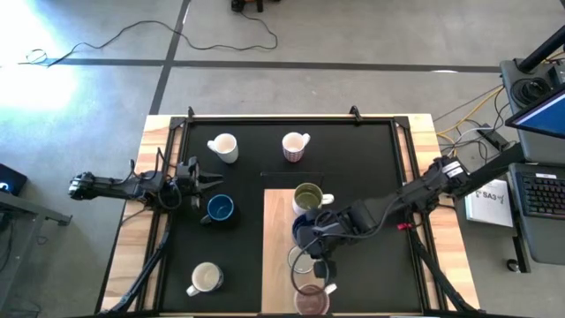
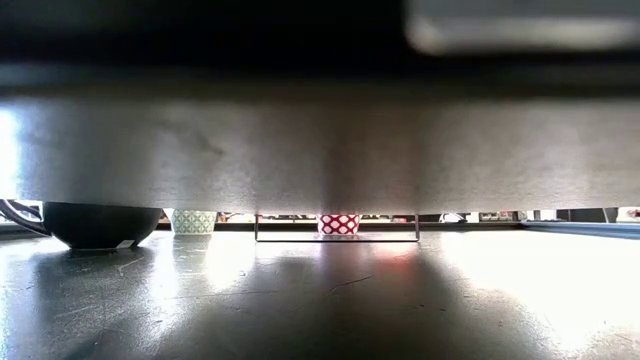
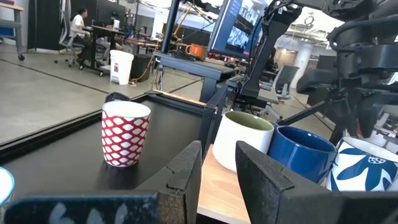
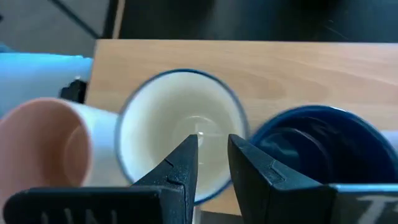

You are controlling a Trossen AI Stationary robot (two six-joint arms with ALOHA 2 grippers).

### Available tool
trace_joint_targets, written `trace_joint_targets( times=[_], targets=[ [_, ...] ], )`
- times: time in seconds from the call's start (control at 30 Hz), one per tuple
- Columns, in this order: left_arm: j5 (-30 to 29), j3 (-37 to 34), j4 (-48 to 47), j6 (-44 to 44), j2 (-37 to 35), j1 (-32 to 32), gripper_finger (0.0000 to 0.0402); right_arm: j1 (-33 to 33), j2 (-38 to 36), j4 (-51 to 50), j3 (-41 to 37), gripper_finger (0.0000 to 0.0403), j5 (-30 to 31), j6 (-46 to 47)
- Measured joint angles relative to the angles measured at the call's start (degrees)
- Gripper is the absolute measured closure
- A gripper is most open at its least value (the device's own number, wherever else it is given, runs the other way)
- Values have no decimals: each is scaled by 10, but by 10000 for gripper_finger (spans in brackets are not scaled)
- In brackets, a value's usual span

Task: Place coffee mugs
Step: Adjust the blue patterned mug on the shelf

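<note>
On the wooden board (image 1: 279, 221) four mugs stand in a row: olive green (image 1: 308, 197), dark blue (image 4: 317, 143), a white one with a blue rim (image 4: 180, 124), and a pink-inside one (image 1: 312, 299). My right gripper (image 4: 213, 146) is open over the blue-rimmed mug, near its side toward the dark blue mug. On the black mat stand two white mugs (image 1: 223, 147) (image 1: 205, 278), a pink-patterned mug (image 1: 296, 146) and another dark blue mug (image 1: 220, 208). My left gripper (image 1: 210, 182) is open and empty, just beyond that dark blue mug. My right gripper comes at the blue-rimmed mug's rim (image 4: 244, 127) from above. One finger (image 4: 186, 155) is over the mug's inside, the other (image 4: 245, 158) over the rim beside the dark blue mug. I cannot tell whether either finger touches it. The mug stands upright on the board.
The mat's raised frame (image 1: 291, 119) borders the work area. The board's far end (image 1: 282, 196) beside the olive mug is bare wood. In the low view a broad grey shape (image 2: 320, 140) blocks most of the picture. Desks, monitors and a seated person show beyond the table.
</note>
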Motion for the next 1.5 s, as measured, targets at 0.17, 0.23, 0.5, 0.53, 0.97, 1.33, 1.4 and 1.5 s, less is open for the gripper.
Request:
trace_joint_targets(
  times=[0.17, 0.23, 0.5, 0.53, 0.97, 1.33, 1.4, 1.5],
  targets=[
    [0, 0, 0, 0, 0, 0, 319, -12, 3, -6, 0, 326, 2, 24],
    [0, 0, 0, 0, 0, 0, 319, -12, 3, -6, 0, 326, 3, 24],
    [0, 0, 0, 0, 0, 0, 319, -12, 3, -7, -1, 325, 1, 33],
    [0, 0, 0, 0, 0, 0, 319, -13, 3, -8, -1, 324, 1, 33],
    [0, 0, 0, 0, 0, 0, 319, -12, 3, -28, -4, 276, 1, 35],
    [0, 0, 1, 0, 0, 0, 319, -12, 3, -30, -7, 304, 1, 35],
    [0, 0, 1, 0, 0, 0, 319, -12, 3, -31, -7, 310, 0, 41],
    [0, 0, 1, 0, 0, 0, 319, -12, 3, -31, -12, 315, -1, 53]
  ],
)
